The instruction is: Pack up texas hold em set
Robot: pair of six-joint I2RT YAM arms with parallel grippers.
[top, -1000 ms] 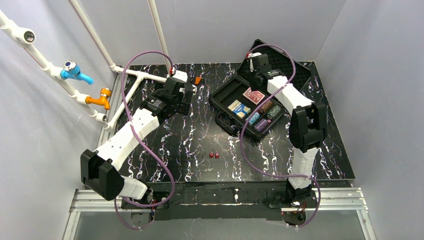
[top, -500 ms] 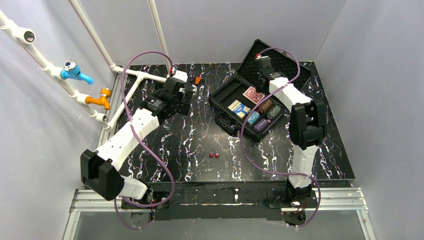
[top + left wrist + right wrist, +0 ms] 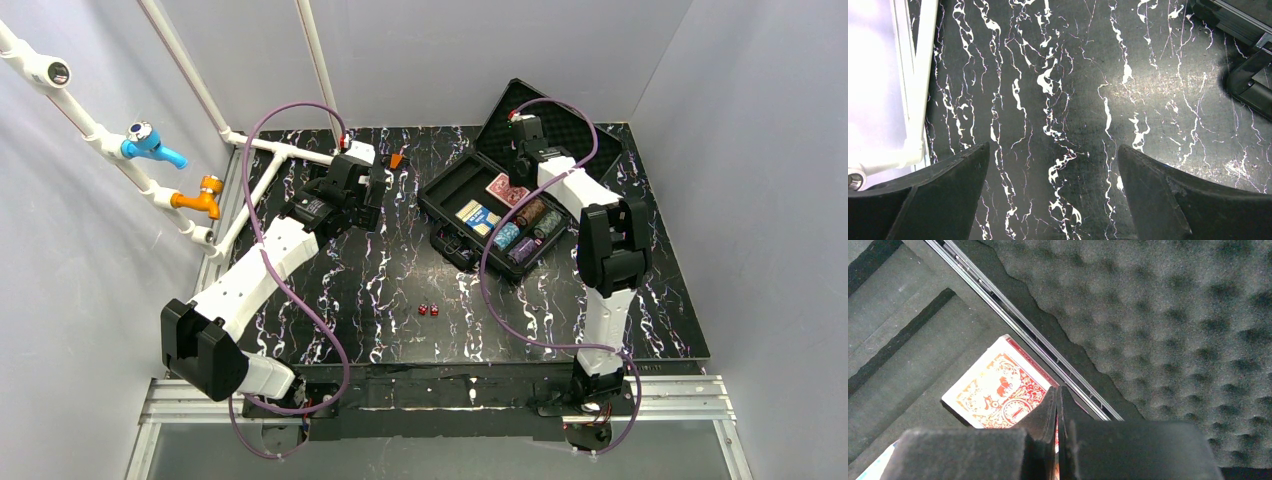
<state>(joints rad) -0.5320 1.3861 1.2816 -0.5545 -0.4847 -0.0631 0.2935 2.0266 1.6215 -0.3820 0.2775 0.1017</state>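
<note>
The black case lies open at the back right, its foam-lined lid tilted back. In the tray sit a red card deck, a blue deck and coloured chip stacks. Two small red dice lie on the table in front of the case. My right gripper is shut and empty, just above the hinge; its wrist view shows it over the red deck and beside the foam lid. My left gripper is open and empty over bare table at the back left.
White pipes with a blue tap and an orange tap run along the left and back left. A small orange piece sits by the pipe end. The case's corner shows right of my left gripper.
My right gripper has moved a little right and to the front, from the lid's left edge to the hinge. The left arm has not moved.
</note>
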